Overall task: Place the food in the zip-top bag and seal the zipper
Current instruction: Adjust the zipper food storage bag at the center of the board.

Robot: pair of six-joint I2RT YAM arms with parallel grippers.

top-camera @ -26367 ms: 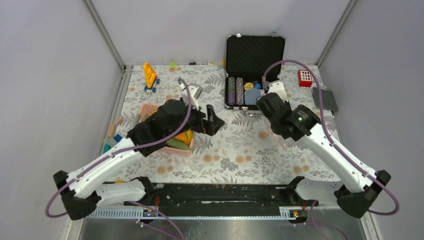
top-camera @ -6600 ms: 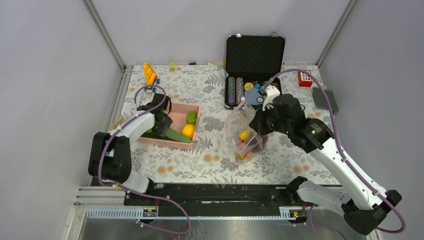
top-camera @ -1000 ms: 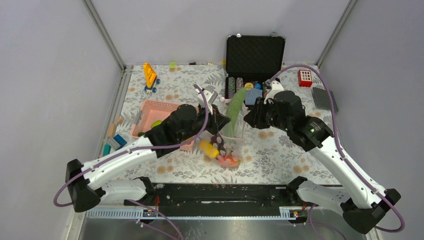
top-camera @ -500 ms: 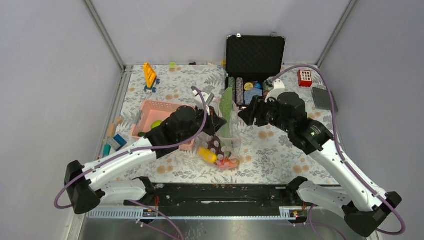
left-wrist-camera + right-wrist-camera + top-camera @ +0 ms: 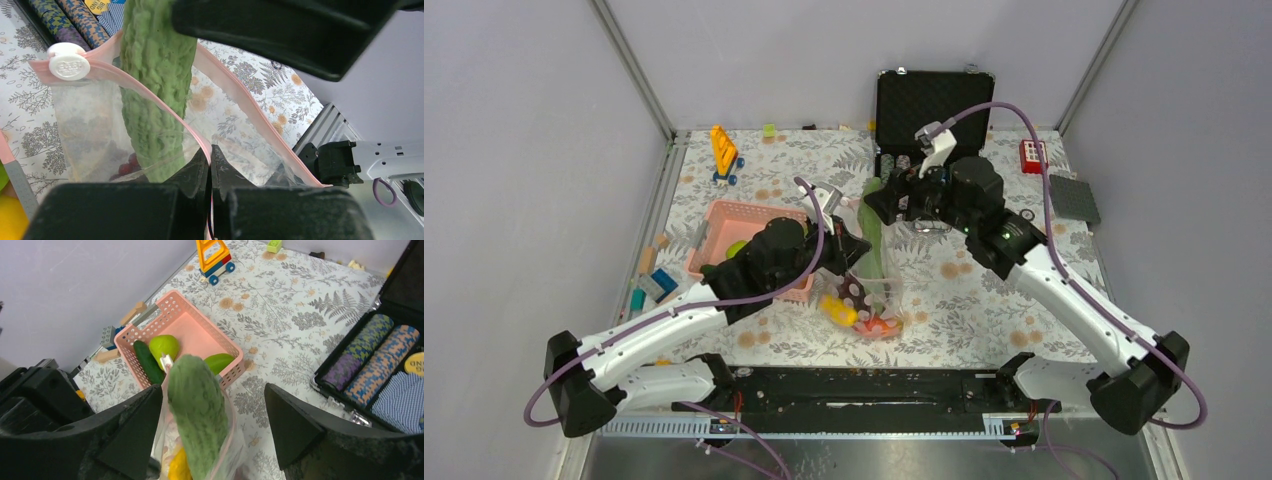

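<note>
Left wrist view is showing your left hand closed tight, pinching the near lip of the zip-top bag at the bottom centre of the frame. The cucumber is standing with its lower end inside the bag, and its upper part is sticking out through the mouth, between the two sides of the pink zipper. In the right wrist view your right hand is spread wide, one finger on each side of the cucumber top, touching nothing and holding nothing.

You are risking several things from here. Nothing is gripping the cucumber, so it is only leaning on soft plastic. I judge it could tip over the lip and fall on the bench, especially if the right hand is brushing it while pulling away. While it is poking out, the zipper sides cannot meet, and the white slider at the upper left would be jamming against it. The bag's mouth is being held up by one small pinch only, so the lip may slip out of the left hand if you are pulling sideways. More food is lying in the pink basket, at the middle left of the right wrist view, so you are needing an open mouth for it.
</note>
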